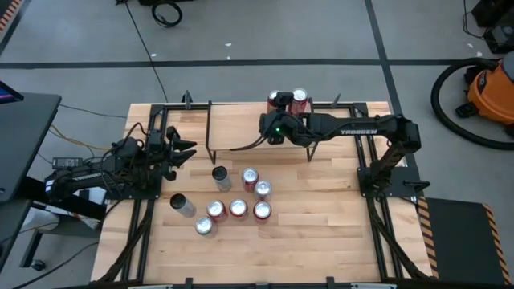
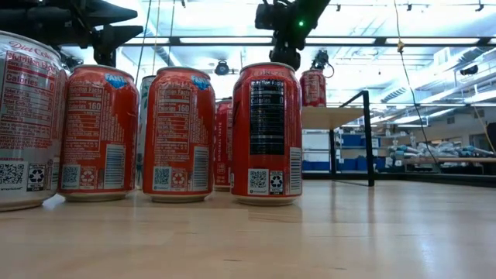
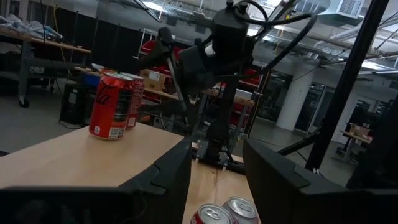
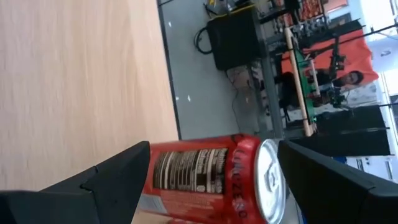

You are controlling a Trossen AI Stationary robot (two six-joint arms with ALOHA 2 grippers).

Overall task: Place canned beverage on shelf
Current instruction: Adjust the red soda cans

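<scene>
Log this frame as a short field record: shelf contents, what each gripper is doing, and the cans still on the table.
shelf: light plank on black legs at the far side of the table
cans on shelf: two red cans standing side by side at its right end
right gripper: over the shelf at those cans, fingers open either side of a red can
left gripper: at the table's left edge, holding nothing, waiting
cans on table: eight in a loose cluster in front of the shelf
</scene>
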